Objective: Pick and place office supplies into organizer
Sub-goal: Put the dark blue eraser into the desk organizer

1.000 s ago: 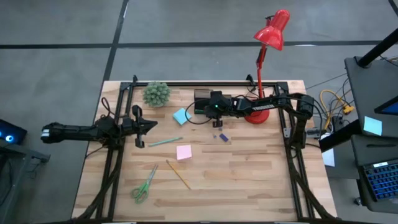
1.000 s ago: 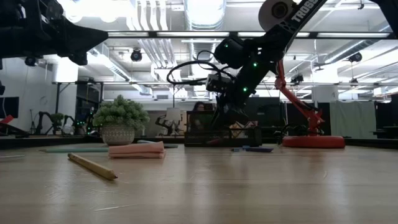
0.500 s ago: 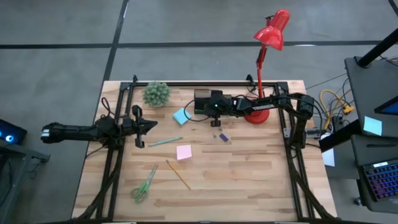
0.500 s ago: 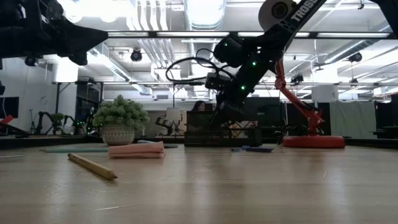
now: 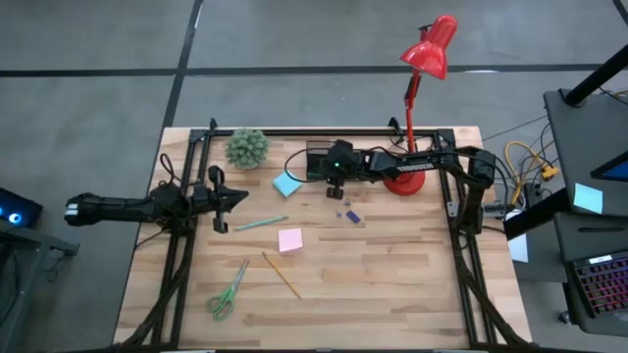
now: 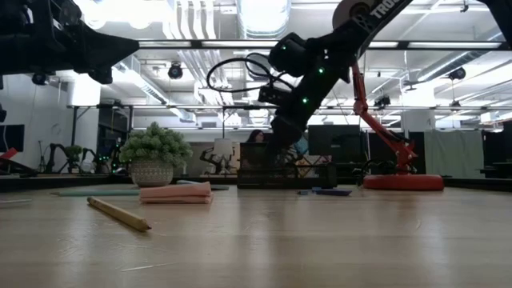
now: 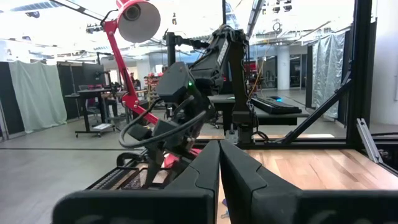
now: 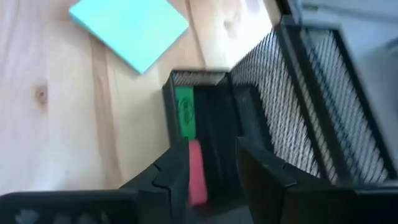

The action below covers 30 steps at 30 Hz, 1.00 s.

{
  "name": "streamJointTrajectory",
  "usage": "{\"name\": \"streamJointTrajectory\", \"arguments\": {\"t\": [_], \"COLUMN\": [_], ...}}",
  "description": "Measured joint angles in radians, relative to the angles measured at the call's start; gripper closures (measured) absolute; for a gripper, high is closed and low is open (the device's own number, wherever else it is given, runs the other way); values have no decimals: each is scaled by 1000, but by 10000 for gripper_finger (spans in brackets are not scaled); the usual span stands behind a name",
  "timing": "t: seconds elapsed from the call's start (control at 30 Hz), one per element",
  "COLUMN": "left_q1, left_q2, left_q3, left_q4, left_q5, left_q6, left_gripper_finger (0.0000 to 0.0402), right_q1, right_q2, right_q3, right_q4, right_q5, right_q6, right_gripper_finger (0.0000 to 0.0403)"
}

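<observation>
**Right gripper rising empty from a small pink piece in the black mesh organizer**

To do this well, keep the right gripper point(image 8: 211, 168) centred over the narrow front compartment of the black wire-mesh organizer point(image 8: 311, 93) while lifting it clear of the small pink piece point(image 8: 196, 171) lying inside the walls. The fingers are standing partly apart, holding nothing, above a green piece point(image 8: 183, 112) already lying inside. The left gripper point(image 5: 228, 199) is waiting closed and empty at the table's left.
</observation>
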Motion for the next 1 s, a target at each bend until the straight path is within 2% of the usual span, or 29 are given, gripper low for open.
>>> {"name": "streamJointTrajectory", "arguments": {"t": [0.23,0.53,0.9,1.0], "left_q1": [0,0,0,0], "left_q2": [0,0,0,0], "left_q3": [0,0,0,0], "left_q4": [0,0,0,0], "left_q5": [0,0,0,0], "left_q6": [0,0,0,0], "left_gripper_finger": [402,402,402,402], "right_q1": [26,102,172,183], "right_q2": [0,0,0,0], "right_q3": [52,71,68,68], "right_q4": [-217,-343,-542,-552], "right_q5": [-1,-5,-12,-57], "right_q6": [186,400,652,706], "right_gripper_finger": [250,218,213,213]}}
